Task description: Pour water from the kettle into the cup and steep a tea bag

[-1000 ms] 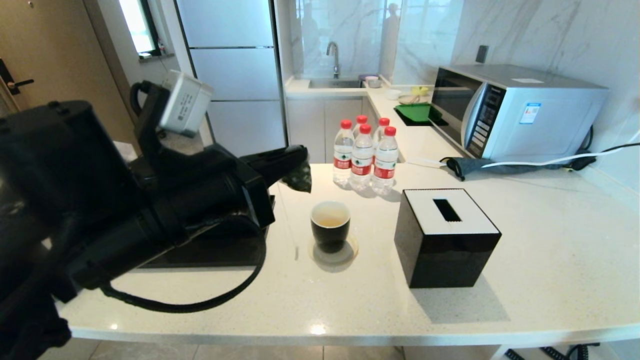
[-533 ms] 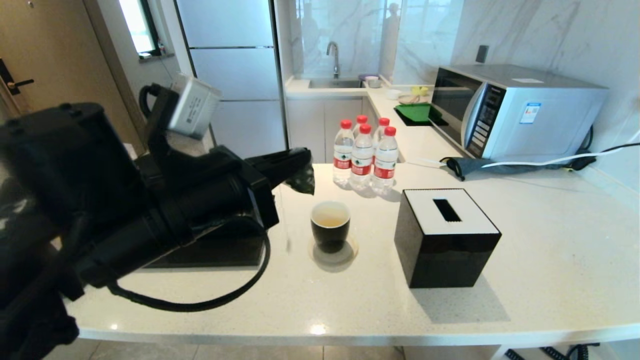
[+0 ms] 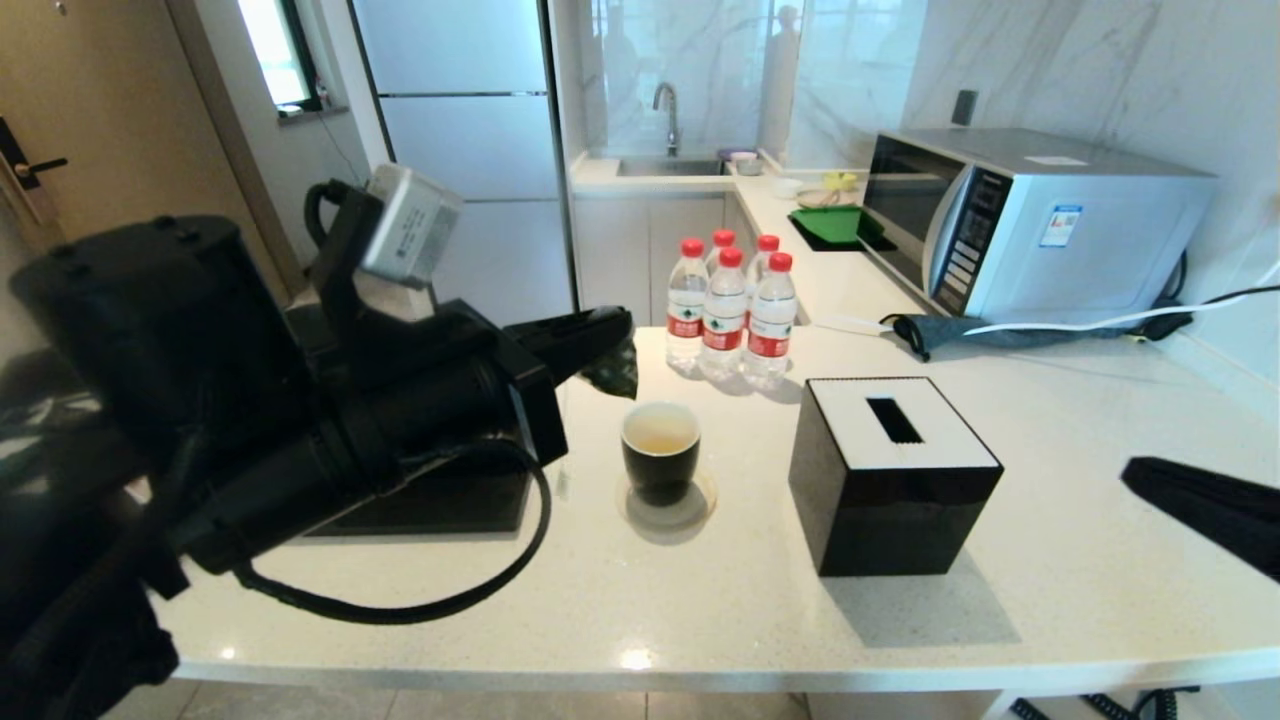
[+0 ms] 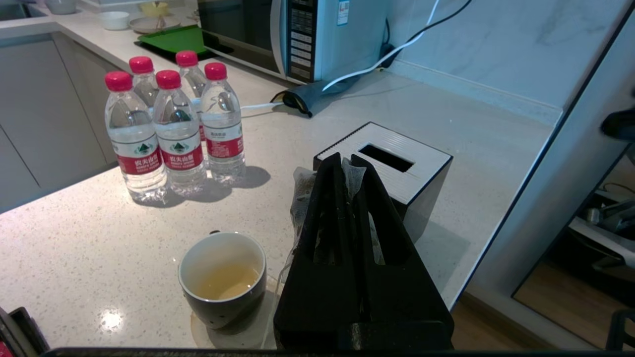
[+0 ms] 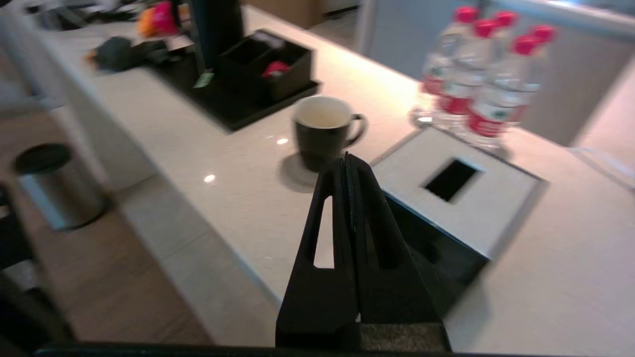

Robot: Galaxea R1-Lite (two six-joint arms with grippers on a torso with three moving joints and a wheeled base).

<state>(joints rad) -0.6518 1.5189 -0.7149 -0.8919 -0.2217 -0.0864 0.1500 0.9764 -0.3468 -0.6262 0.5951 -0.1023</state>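
Left gripper (image 4: pixel 347 163), fingers pinching the tea bag (image 3: pixel 612 368), above and beside the cup (image 3: pixel 660 450); right gripper (image 5: pixel 347 161), fingers pressed together, beside the tissue box

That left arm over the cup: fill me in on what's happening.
The left gripper has its jaws shut on the tea bag, holding it in the air just behind the cup and above its rim. The cup stands on the counter and already holds pale yellowish liquid. The right gripper, jaws shut and empty, is at the counter's right edge, beside the tissue box.
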